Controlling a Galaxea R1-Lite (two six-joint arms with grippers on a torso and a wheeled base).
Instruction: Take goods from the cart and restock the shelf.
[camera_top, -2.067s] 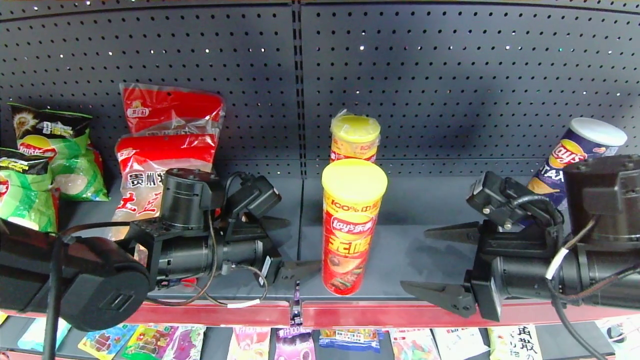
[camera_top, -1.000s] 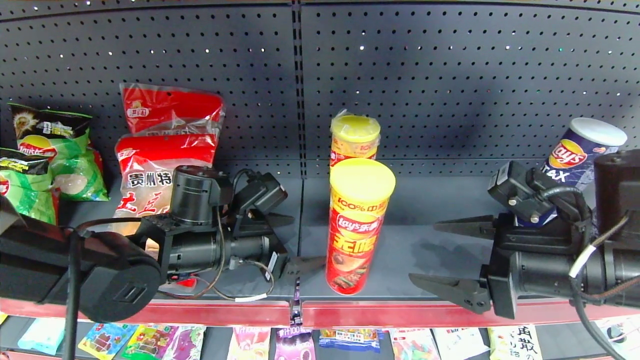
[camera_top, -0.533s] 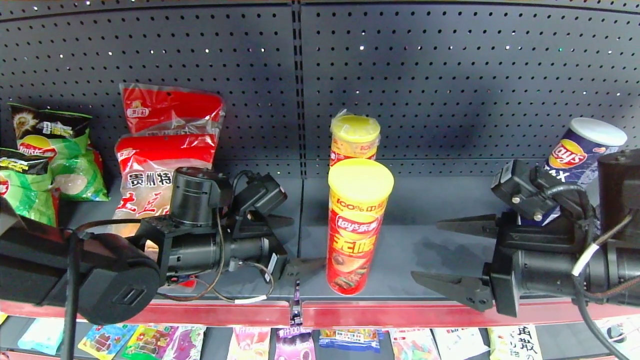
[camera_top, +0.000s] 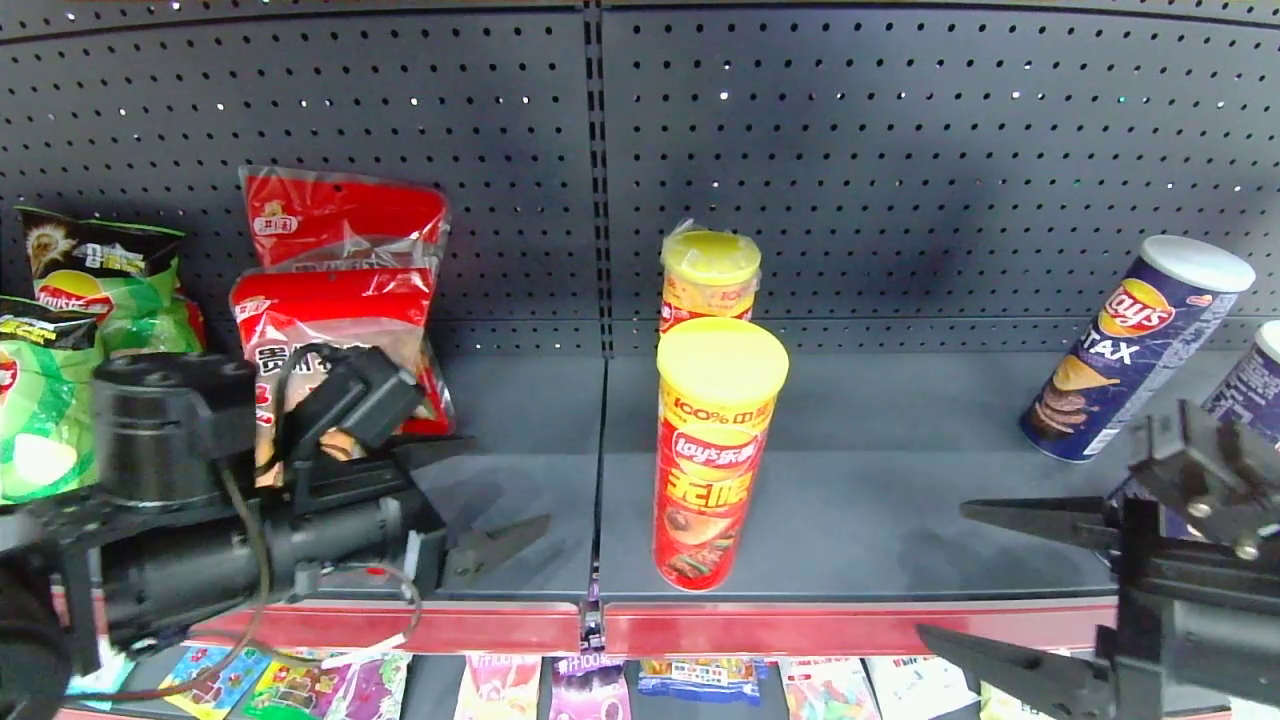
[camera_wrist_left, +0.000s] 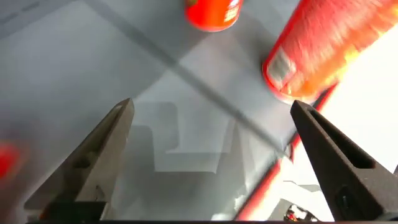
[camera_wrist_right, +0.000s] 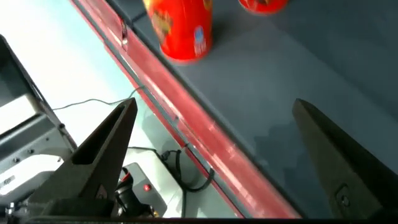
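Note:
A red chip can (camera_top: 715, 460) with a yellow lid stands upright near the front of the grey shelf (camera_top: 860, 500). A second yellow-lidded can (camera_top: 708, 275) stands right behind it. My left gripper (camera_top: 490, 495) is open and empty, well to the left of the front can. My right gripper (camera_top: 945, 572) is open and empty, low at the right by the shelf's red front edge (camera_top: 800, 630). In the left wrist view the front can (camera_wrist_left: 317, 50) lies beyond the open gripper (camera_wrist_left: 211, 106). In the right wrist view that can (camera_wrist_right: 180, 28) is ahead of the open gripper (camera_wrist_right: 214, 102).
Red snack bags (camera_top: 335, 290) and green chip bags (camera_top: 90, 320) fill the shelf's left. Two blue cans (camera_top: 1135, 350) lean at the far right. A dark pegboard (camera_top: 800, 170) backs the shelf. Colourful packets (camera_top: 700, 685) lie on the lower level.
Both arms have drawn back from the red can, the left to the left, the right down and to the right. The can, nudged slightly right earlier, now stands free.

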